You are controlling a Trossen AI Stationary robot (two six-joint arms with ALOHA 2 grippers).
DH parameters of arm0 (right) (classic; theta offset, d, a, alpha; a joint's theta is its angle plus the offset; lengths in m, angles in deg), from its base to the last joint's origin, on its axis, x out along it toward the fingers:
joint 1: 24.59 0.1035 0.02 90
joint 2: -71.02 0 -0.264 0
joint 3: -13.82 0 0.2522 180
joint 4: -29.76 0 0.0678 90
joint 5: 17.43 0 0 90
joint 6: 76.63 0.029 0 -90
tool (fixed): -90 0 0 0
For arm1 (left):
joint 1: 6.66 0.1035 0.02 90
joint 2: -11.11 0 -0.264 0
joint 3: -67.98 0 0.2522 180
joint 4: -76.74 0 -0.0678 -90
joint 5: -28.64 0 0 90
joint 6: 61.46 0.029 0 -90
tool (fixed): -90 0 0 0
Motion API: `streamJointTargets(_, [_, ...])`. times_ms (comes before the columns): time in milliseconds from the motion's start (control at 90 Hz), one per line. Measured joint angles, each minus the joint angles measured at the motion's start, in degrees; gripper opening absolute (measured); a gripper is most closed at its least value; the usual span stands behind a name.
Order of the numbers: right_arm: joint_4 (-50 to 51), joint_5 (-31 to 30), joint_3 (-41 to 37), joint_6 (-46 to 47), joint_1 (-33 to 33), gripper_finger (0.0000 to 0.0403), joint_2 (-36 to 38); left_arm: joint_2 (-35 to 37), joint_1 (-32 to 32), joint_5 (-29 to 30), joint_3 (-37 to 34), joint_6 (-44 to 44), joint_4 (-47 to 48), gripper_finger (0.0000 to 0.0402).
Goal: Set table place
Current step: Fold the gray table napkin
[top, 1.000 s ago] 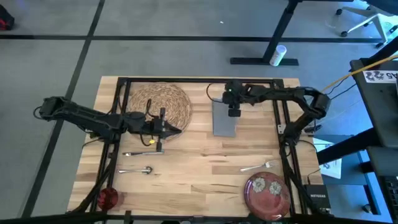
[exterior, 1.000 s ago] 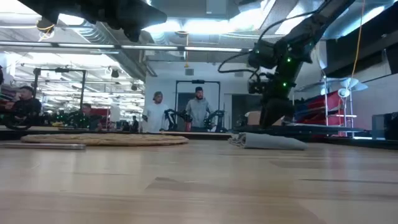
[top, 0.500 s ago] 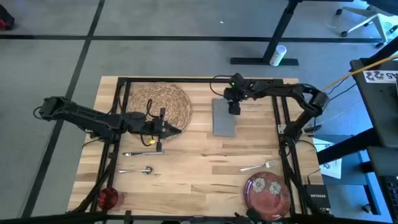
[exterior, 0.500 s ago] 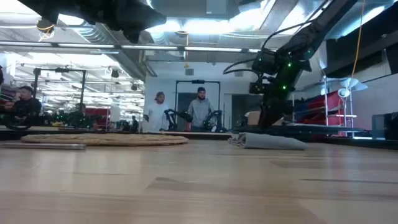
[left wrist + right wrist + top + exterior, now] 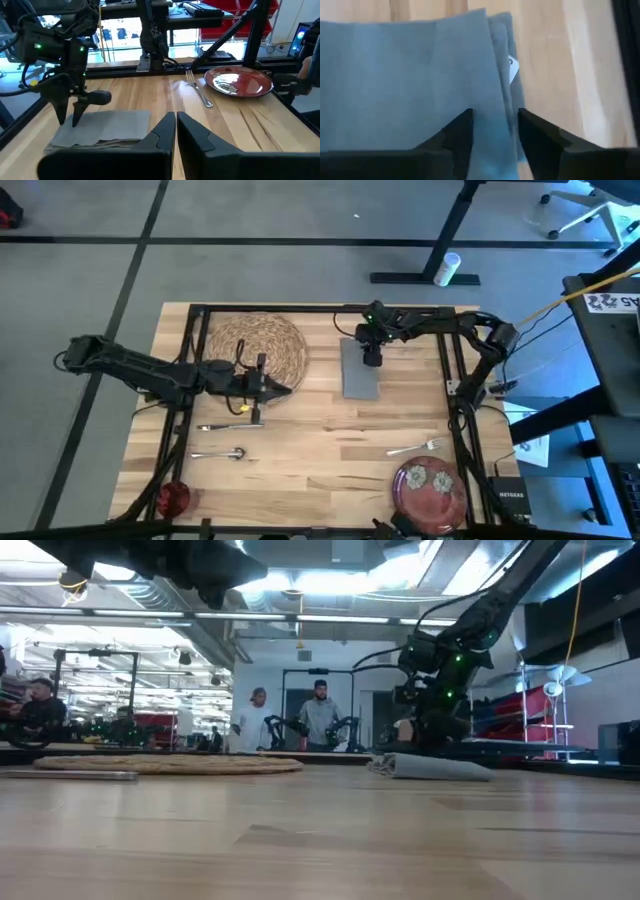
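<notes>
Directly beneath right claw (image 5: 371, 360): gray napkin (image 5: 361, 376).

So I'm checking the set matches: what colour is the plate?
Dark red with pale flowers; the plate shows best in the high view.

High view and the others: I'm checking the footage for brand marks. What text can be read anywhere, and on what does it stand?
"NETGEAR", as far as it can be made out: small pale letters on the black box off the table's right edge.
White sign at the far right: dark characters, too blurred to read.
White tag on the napkin: no legible print.
</notes>
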Motion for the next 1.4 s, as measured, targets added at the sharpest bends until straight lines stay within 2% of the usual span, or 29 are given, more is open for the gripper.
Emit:
streamJointTargets(144, [-1.04, 0.00, 0.25, -0.07, 0.00, 0.0012, 0.00, -1.02, 0.00, -0.01, 0.00, 0.00, -0.24, 0.0000])
streamJointTargets(389, [-2.74, 1.24, 0.30, 0.02, 0.00, 0.0002, 0.00, -3.96, 0.00, -0.01, 0.00, -0.20, -0.48, 0.0000])
streamJointTargets(644, [-3.24, 4.28, 0.30, 0.03, 0.09, 0.0009, 0.00, -5.35, 0.01, 0.00, 0.00, -0.46, -1.54, 0.0000])
streamJointTargets(933, [-3.41, 4.17, 0.30, 0.13, 0.04, 0.0108, 0.00, -5.35, 0.01, 0.00, 0.00, -0.26, -2.05, 0.0000])
streamJointTargets(1067, [-3.39, 2.21, 0.30, -0.16, -0.02, 0.0135, -0.09, -5.35, 0.01, 0.00, 0.00, -0.26, -2.04, 0.0000])
streamJointTargets(1200, [-4.28, 2.23, 0.30, -0.90, -0.02, 0.0131, -0.11, -5.35, 0.05, 0.00, 0.00, -0.26, -2.06, 0.0000])
streamJointTargets(1400, [-4.32, 3.94, 0.30, -1.06, -1.25, 0.0082, -0.13, -5.35, 0.05, 0.01, 0.00, -0.26, -2.03, 0.0000])
